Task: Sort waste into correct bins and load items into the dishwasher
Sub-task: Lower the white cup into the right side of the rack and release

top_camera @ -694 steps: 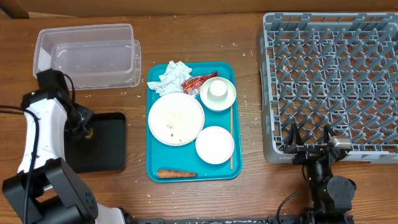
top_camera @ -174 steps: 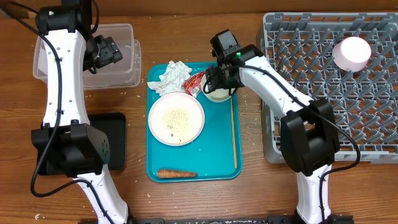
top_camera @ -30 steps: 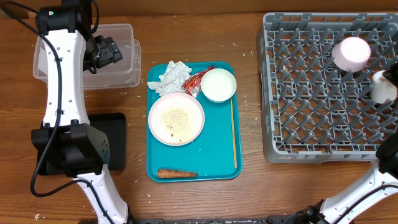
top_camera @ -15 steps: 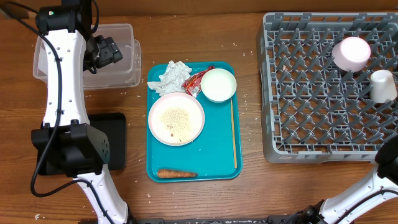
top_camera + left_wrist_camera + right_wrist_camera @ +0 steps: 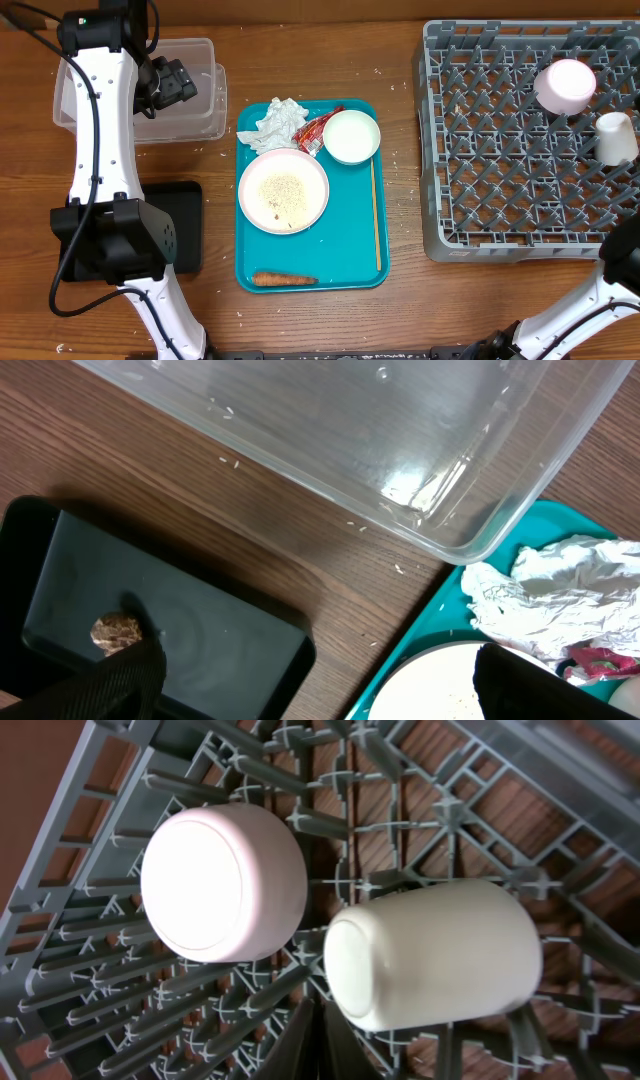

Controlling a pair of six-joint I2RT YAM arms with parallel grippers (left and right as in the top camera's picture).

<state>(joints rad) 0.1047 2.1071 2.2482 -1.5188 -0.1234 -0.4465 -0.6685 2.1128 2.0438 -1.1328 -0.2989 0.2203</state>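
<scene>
Left hand (image 5: pixel 315 678) wide open, empty, over the tub (image 5: pixel 203 52). Right hand (image 5: pixel 318 1045): can't tell its spread. Remaining bowl (image 5: pixel 351 136) sits in a tray (image 5: pixel 350 250) corner, beside the wrapper (image 5: pixel 318 131). Probably stiff, glazed, slick, breakable; pinch the rim.

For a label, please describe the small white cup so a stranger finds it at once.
Look at the large grey plastic dish rack on the right. Near its right edge, the small white cup is the narrower, cylindrical piece beside the wider, upturned pinkish bowl.
</scene>
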